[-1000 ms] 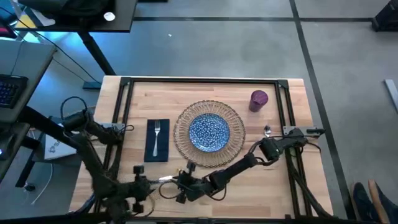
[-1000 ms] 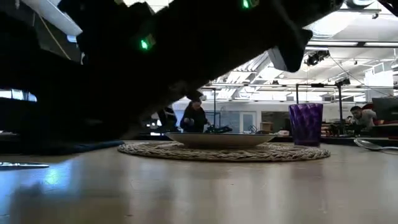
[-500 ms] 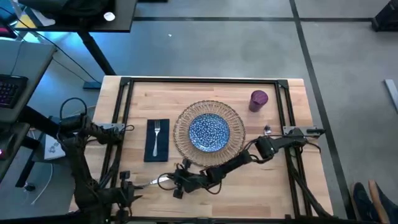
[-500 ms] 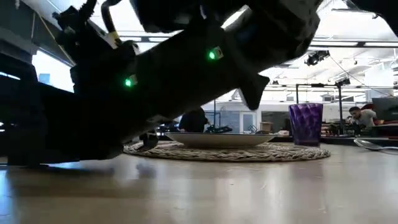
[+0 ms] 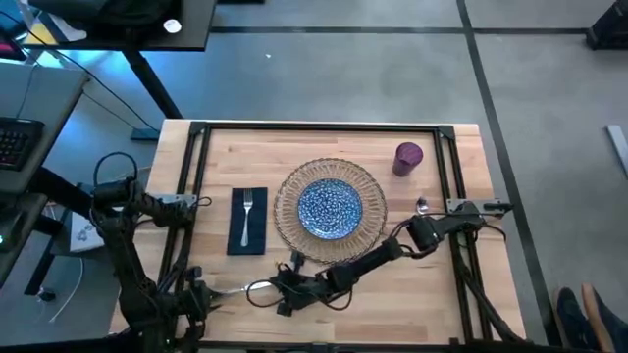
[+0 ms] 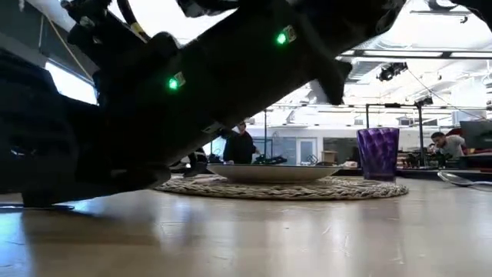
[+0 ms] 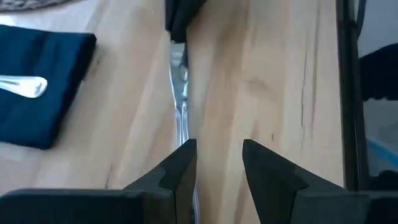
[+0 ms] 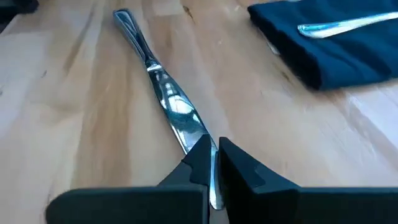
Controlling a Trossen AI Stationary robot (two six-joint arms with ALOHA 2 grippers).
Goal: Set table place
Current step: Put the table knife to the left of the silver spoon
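A silver knife [image 5: 235,289] lies along the table's near edge, between my two grippers. My right gripper [image 8: 214,144] is shut on its right end. My left gripper [image 7: 219,146] stands open at the knife's left end, which runs along the inner side of one finger [image 7: 183,168]; I cannot tell whether they touch. Farther back, a blue speckled plate [image 5: 330,208] rests on a woven placemat [image 5: 330,165]. A navy napkin [image 5: 257,233] with a fork [image 5: 248,208] on it lies to the plate's left. A purple cup [image 5: 407,158] stands far right. My right gripper pinches the knife's broader end [image 8: 198,138] between its two fingers. The fingers come low and nearly level from the table's right and lie along the knife. The knife reaches away toward the left, level, lying on or just over the wood.
A spoon [image 5: 422,206] lies on the table right of the placemat, next to the right arm. The black rail frame [image 5: 192,176] runs around the tabletop. Bare wood shows between napkin and knife. A dark desk with a keyboard [image 5: 15,142] stands beyond the table's left edge.
My left gripper has drawn back along the knife toward the table's left edge, so more of the knife shows between the two grippers. The right gripper has stayed at the knife's right end, shifting only slightly left.
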